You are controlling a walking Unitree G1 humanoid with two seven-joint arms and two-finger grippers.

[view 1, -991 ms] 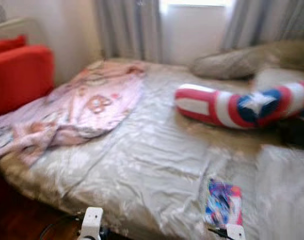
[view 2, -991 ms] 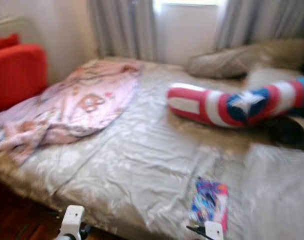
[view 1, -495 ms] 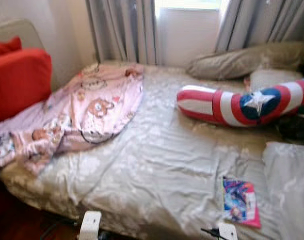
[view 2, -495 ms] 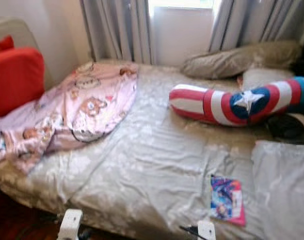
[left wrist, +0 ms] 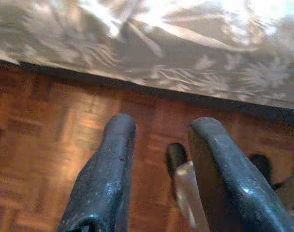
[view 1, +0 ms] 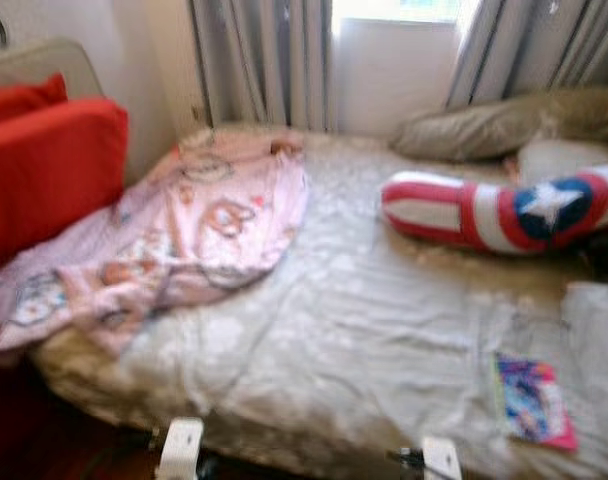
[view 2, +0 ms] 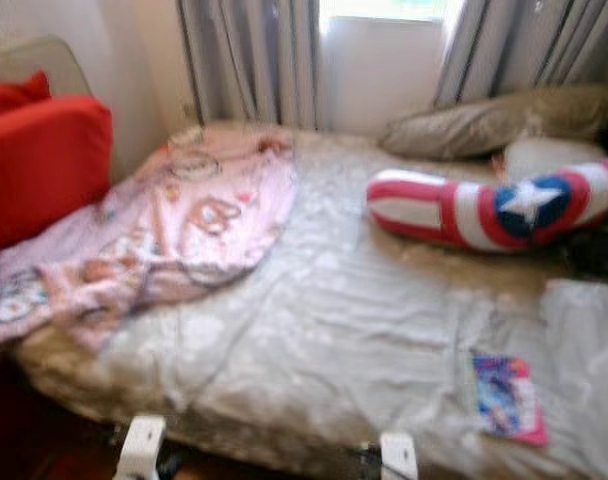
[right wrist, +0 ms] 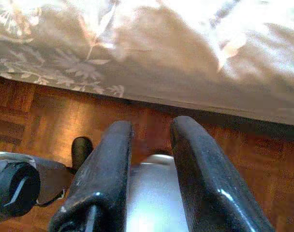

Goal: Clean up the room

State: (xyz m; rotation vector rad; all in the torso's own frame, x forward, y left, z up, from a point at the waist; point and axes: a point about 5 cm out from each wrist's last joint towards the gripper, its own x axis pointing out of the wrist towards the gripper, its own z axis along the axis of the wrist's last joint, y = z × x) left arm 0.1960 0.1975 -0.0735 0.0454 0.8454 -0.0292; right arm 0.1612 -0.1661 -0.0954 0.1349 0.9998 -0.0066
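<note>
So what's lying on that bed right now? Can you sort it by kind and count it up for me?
Blankets: 1, the crumpled pink cartoon-print blanket
Pillows: 3, the red, white and blue star-shield bolster pillow, the long beige pillow, the small pale pillow
Books: 1, the thin colourful picture book
Total: 5
</note>
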